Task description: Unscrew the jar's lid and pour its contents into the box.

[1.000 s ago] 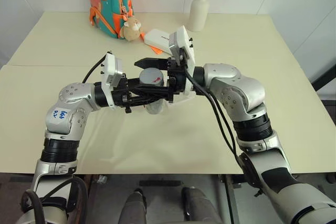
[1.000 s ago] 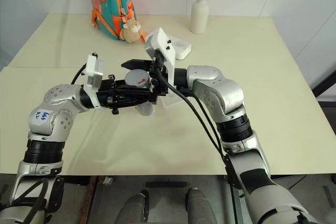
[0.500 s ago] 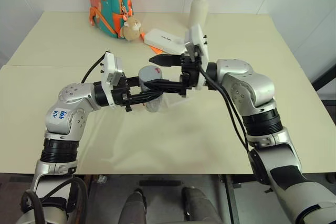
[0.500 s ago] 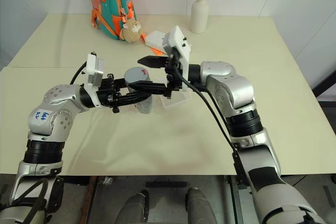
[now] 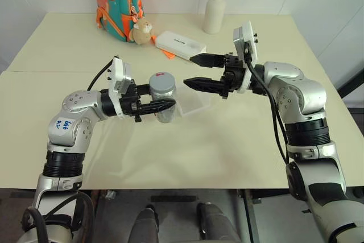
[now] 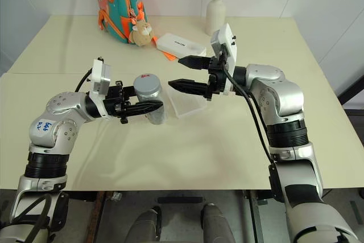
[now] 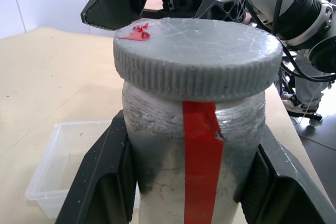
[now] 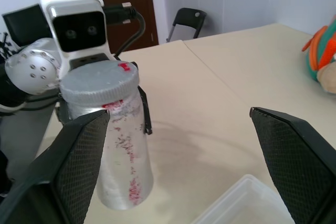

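Grey ribbed lid (image 7: 195,51), red mark, on frosted red-striped jar (image 5: 164,102); left gripper (image 5: 162,105) clamps jar, right gripper (image 5: 194,70) spread wide, empty.

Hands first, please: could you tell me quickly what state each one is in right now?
Left hand: closed on the jar, lid on.
Right hand: open, holding nothing, apart from the jar.

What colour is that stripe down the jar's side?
Red, on the jar; the left wrist view shows it best.

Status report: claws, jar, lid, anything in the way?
Left claw shut on jar. Right claw open, empty, clear of lid. Lid on jar. Box beside jar, unobstructed.
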{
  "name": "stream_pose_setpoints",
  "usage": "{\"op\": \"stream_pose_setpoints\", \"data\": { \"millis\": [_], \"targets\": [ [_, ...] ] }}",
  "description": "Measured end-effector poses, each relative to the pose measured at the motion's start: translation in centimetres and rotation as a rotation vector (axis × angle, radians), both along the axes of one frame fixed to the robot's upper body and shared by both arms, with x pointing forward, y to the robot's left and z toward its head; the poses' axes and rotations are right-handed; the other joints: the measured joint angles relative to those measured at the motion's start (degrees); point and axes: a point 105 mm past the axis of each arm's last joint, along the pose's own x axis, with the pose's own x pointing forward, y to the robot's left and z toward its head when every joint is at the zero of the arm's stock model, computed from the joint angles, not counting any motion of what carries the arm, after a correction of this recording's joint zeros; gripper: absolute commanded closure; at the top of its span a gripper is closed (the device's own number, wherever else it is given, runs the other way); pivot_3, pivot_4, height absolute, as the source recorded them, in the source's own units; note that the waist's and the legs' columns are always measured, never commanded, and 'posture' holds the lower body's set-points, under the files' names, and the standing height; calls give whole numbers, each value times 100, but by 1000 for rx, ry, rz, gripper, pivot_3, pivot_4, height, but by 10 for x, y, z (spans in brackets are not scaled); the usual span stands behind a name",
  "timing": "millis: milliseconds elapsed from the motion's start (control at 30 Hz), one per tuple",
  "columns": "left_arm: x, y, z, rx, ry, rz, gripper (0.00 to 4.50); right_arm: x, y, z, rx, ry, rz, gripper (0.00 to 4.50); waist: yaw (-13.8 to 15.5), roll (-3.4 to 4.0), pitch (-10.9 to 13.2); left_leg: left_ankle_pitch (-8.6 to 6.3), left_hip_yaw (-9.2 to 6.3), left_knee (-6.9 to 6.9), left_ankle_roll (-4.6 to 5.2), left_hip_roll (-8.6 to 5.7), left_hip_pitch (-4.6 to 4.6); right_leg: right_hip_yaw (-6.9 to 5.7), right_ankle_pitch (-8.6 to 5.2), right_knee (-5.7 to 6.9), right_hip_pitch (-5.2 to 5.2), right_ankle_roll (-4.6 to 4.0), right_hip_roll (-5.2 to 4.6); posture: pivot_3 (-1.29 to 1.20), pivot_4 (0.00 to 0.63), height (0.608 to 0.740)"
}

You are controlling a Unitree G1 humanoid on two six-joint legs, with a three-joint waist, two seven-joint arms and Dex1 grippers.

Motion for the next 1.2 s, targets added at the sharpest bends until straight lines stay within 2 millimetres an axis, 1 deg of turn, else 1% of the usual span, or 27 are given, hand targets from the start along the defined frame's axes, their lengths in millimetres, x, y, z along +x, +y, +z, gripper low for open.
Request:
{"op": "stream_pose_setpoints", "data": {
  "millis": [133, 267, 400, 433, 533, 633, 700, 800, 867, 1000, 1200],
  "targets": [
    [0, 0, 0, 1, 0, -4, 2471, -14, 8, 8, 49, 30, 89, 15, 2, 0, 0, 0, 0, 0, 0, 0, 0, 0, 0, 1, 0, 0, 0, 0, 150, 740],
    [-1, 0, 0, 2, 0, -6, 2471, -25, 26, 14, 73, 28, 145, 15, -1, 0, 0, 0, 0, 2, 0, 1, 1, 0, 0, 5, 0, 0, 1, 0, 150, 740],
    [-1, 0, 0, 2, 0, -7, 2471, -33, 49, 13, 51, 17, 177, 15, 6, 0, 0, 0, -1, 6, 0, 1, 0, 0, 0, 6, 0, 0, 0, 0, 150, 740],
    [-1, 0, 0, 2, 0, -7, 2471, -33, 53, 12, 38, 4, 175, 15, 9, 0, 0, 0, -1, 6, 0, 0, -1, 0, 0, 6, 0, 0, 0, 0, 150, 740],
    [-1, 0, 0, 2, 0, -8, 2471, -32, 59, 10, 1, -40, 166, 15, 15, 0, 0, 0, 0, 6, 0, 0, -1, 0, 0, 4, 0, 0, 0, 0, 150, 740],
    [-1, 0, 0, 3, 0, -10, 2471, -27, 66, 12, -31, -94, 144, 15, 0, 0, 0, 0, 0, 5, 0, 0, 0, 0, 0, 5, 0, 0, 1, 0, 150, 740],
    [-1, -1, 1, 4, -3, -14, 2471, -24, 68, 12, -42, -113, 130, 15, 1, 0, 0, 0, -1, 4, 0, 1, 0, -1, 0, 5, 0, 0, 2, 0, 150, 740],
    [-1, -1, 1, 3, -3, -15, 2471, -19, 72, 6, -62, -114, 115, 15, 0, 0, 0, 0, 0, 4, 0, 1, 0, 0, 0, 4, 0, 0, 1, 0, 150, 740],
    [-1, -1, 1, 4, -3, -16, 2471, -19, 75, 3, -74, -119, 116, 15, 2, 0, 0, 0, 0, 3, 0, 1, -1, -1, 0, 4, -1, 0, 1, 0, 150, 740],
    [-1, -2, 2, 5, -7, -21, 2471, -20, 77, 4, -68, -125, 122, 15, 7, 0, 0, 0, 0, 3, 0, 1, -1, -1, 0, 5, -1, 0, 1, 0, 150, 740],
    [-1, -1, 2, 5, -3, -23, 2471, -17, 74, 3, -75, -127, 107, 15, 5, 0, 0, 0, 0, 4, 0, 1, 0, 0, 0, 6, -1, 0, 1, 0, 150, 740]
  ]
}}
